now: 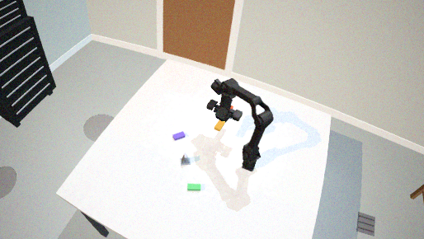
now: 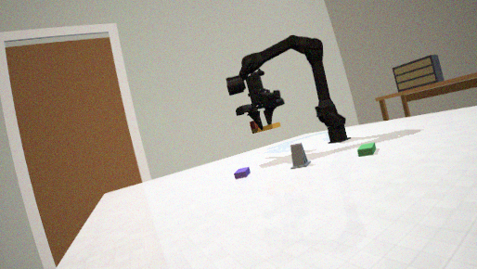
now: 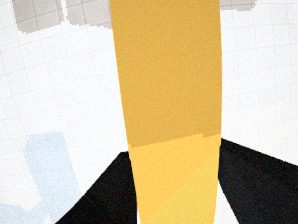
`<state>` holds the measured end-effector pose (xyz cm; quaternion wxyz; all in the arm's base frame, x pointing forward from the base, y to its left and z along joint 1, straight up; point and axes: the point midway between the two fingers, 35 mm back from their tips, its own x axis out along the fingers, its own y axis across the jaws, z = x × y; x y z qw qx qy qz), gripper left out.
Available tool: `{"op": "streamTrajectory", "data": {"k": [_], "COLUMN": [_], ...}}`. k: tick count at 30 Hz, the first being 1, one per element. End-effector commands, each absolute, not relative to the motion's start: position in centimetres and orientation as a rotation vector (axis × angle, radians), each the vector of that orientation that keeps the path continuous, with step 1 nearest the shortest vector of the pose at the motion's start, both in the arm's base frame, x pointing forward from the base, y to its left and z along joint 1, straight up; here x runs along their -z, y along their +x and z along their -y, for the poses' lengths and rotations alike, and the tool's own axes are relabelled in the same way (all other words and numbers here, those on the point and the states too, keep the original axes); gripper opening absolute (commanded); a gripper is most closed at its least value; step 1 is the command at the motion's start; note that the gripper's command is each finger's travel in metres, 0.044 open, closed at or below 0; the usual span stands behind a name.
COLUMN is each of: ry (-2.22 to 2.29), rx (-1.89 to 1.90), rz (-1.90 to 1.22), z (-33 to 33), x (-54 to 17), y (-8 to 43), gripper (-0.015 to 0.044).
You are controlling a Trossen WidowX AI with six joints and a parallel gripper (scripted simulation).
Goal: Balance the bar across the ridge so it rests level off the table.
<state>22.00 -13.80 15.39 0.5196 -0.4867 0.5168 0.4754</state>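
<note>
From the exterior view I have the gripper (image 2: 261, 121) up in the air left of centre, its jaws clamped on the yellow bar (image 2: 270, 126), which hangs clear of the white surface (image 2: 325, 209) and looks roughly level. The wrist view gives me the bar (image 3: 166, 76) running up the middle of the frame, the two dark fingers pressing it from either side near the bottom, and a lighter yellow patch at its near end. In the top view the bar (image 1: 219, 125) shows just below the wrist, near frame centre. The grey ridge (image 2: 299, 155) stands upright on the surface, lower and to the right of the bar, well apart from it. A purple block (image 2: 241, 172) lies to the ridge's left and a green block (image 2: 367, 149) to its right, both apart from it
</note>
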Motion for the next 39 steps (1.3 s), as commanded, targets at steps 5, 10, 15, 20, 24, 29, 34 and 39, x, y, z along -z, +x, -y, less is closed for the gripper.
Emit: {"op": "streamTrajectory", "data": {"k": [5,10,15,20,24,29,34,39], "ry": [-1.116,-1.077,-1.039,-1.000,-0.969,-0.929,-0.890,-0.850], "rx": [-1.080,-1.043,-1.005,-0.968,-0.938,-0.900,-0.863,-0.825], "rz": [-1.267,-1.286,-1.304,-1.322,-1.335,-1.352,-1.367,-1.382], "z": [12.4,11.3,10.1,8.8,7.8,6.4,4.9,3.4], "x": [-15.7,-15.8,-15.9,-16.0,-16.1,-16.1,-16.2,-16.3], "y": [23.8,25.0,26.0,27.1,27.8,28.8,29.6,30.4], "gripper": [0.0000,0.0000,0.0000,0.0000,0.0000,0.0000,0.0000,0.0000]}}
